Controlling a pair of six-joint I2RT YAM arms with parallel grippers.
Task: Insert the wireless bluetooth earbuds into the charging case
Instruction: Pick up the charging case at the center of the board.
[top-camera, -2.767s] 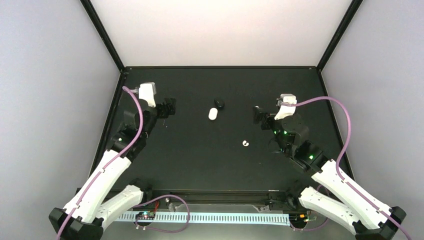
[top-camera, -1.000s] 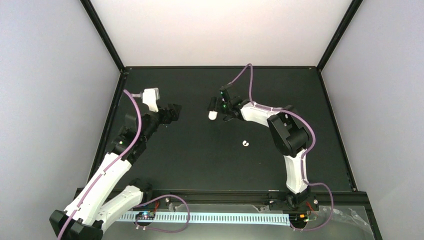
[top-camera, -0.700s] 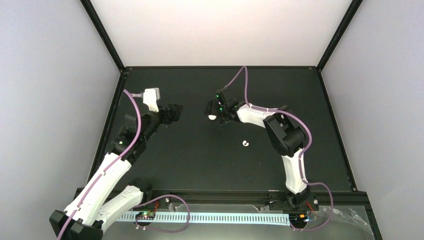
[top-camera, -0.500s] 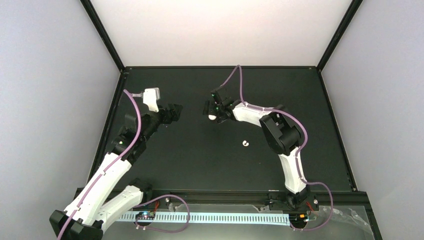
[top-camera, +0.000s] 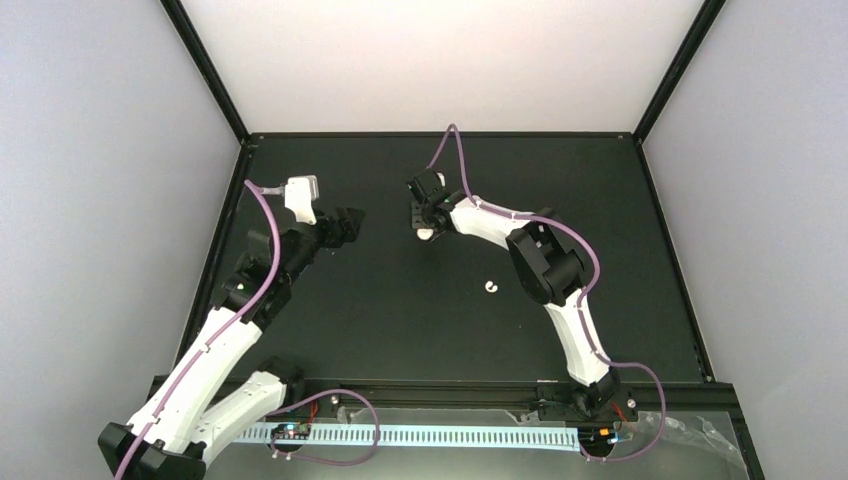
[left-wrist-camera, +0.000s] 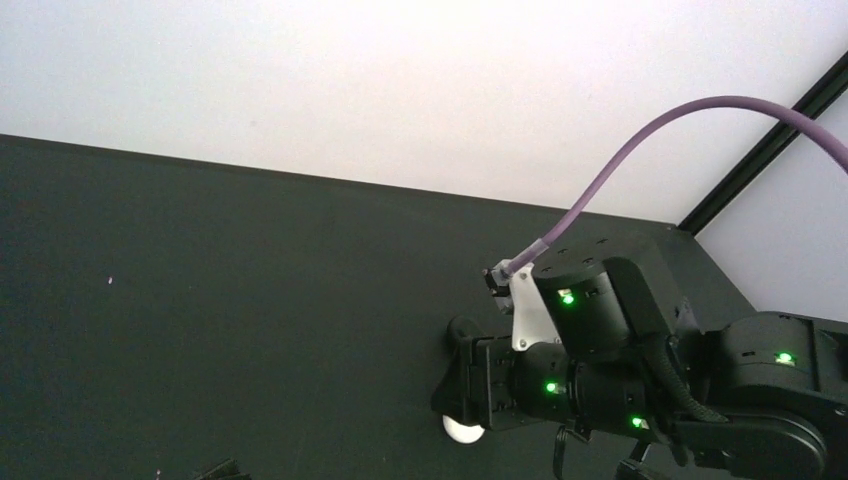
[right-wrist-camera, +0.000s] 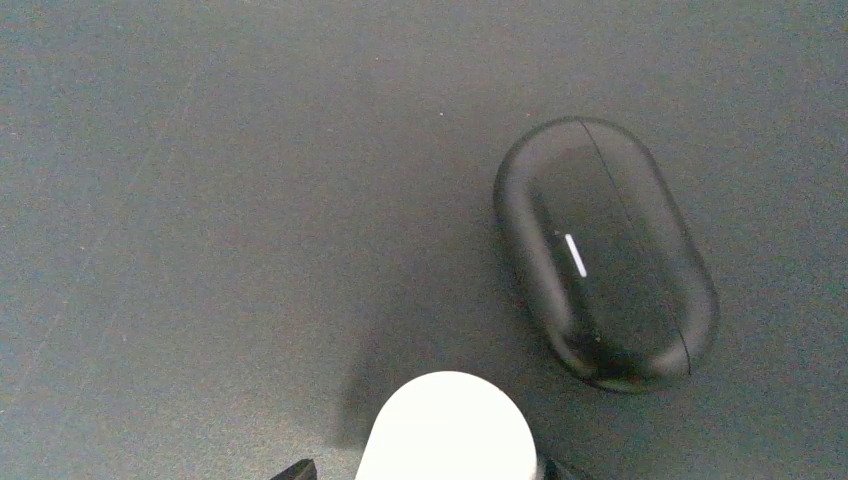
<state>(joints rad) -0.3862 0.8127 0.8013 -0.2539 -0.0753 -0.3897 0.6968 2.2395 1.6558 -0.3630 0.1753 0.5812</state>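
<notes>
A white pill-shaped case (top-camera: 425, 235) lies shut on the black table, and it also shows in the right wrist view (right-wrist-camera: 447, 428) and the left wrist view (left-wrist-camera: 462, 431). My right gripper (top-camera: 425, 220) is low over it, open. Its fingertips (right-wrist-camera: 296, 468) straddle the case, with a gap on the left side. A small black oval case (right-wrist-camera: 605, 255) lies shut just beyond. One tiny white earbud (top-camera: 490, 287) lies alone nearer the arms. My left gripper (top-camera: 347, 222) hovers open and empty to the left, with both fingertips in its own view.
The right arm (top-camera: 545, 265) stretches across the middle of the table, its purple cable (top-camera: 455, 160) looping above it. The white back wall (top-camera: 440, 60) and black frame posts (top-camera: 205, 70) bound the table.
My right arm swung from the right side over to the white case, then crept further left over it, covering the black case in the top view. My left arm barely moved.
</notes>
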